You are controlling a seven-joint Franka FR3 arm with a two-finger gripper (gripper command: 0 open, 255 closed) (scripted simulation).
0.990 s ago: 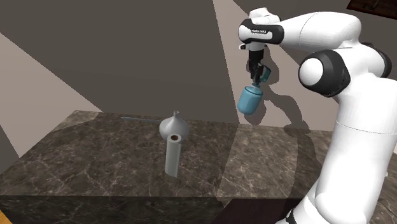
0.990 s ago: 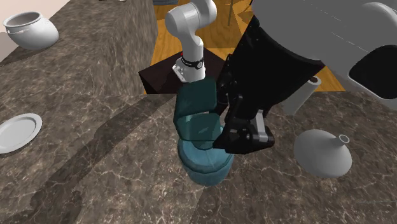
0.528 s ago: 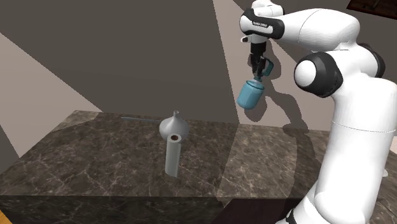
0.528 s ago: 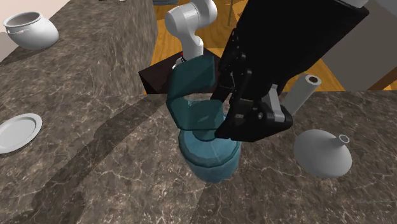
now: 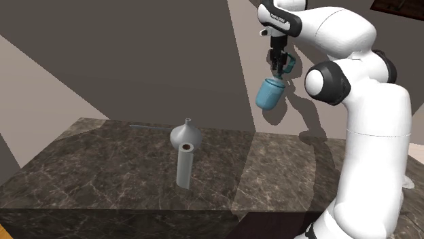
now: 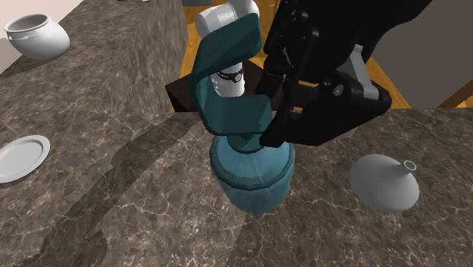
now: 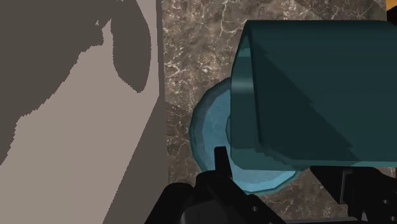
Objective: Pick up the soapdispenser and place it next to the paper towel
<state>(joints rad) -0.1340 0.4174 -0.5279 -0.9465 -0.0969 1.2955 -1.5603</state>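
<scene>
While the counter is stretching out below as a dark slab of marble-like stone threaded with pale veins, a flat taupe wall is rising behind it, crossed by broad slanted shadows. An orange wooden floor is showing beyond the counter's edge. The black gripper is clamping both fingers on the angular dark-teal pump head of the soap dispenser. The dispenser is hanging tilted in the air, well above the stone, at about one o'clock from the paper towel in the shoulder view. Its round body is looking a lighter, glossy blue. The paper towel is standing upright as a plain grey tube, with a smooth flask-shaped vase sitting near it at twelve o'clock. A white plate is lying flat at nine o'clock from the dispenser in the second exterior view.
</scene>
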